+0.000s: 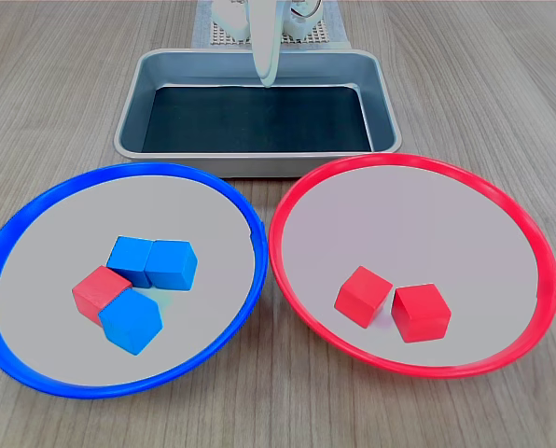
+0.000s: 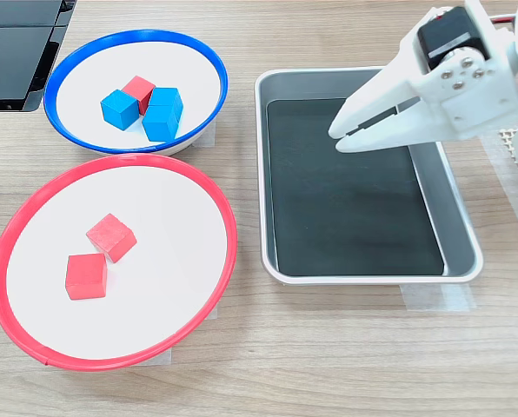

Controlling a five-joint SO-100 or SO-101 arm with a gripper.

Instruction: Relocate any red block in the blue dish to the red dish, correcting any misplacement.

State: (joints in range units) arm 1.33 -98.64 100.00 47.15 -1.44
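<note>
End effector [image 2: 339, 139] over steel tray [image 2: 457, 261], clear of both dishes, jaws nearly closed, holding nothing. Red block [image 1: 97, 289] in blue dish [image 1: 245, 210], boxed in by three blue cubes [image 1: 171, 264], well inside rim. Red dish [image 1: 287, 201] holds two red cubes [image 1: 422, 313], open floor around them.

Looks like a hobby or lab robotics bench rather than a kitchen: a pale wood-grain tabletop [image 2: 328, 365] with a small white 3D-printed arm [image 2: 468, 82] mounted at its edge on a white perforated pad [image 1: 224, 34]. The steel tray [image 2: 463, 221] is held down with clear tape, and in the second exterior view a dark flat device [image 2: 16, 52], maybe a laptop or keyboard, sits in the top left corner.
</note>
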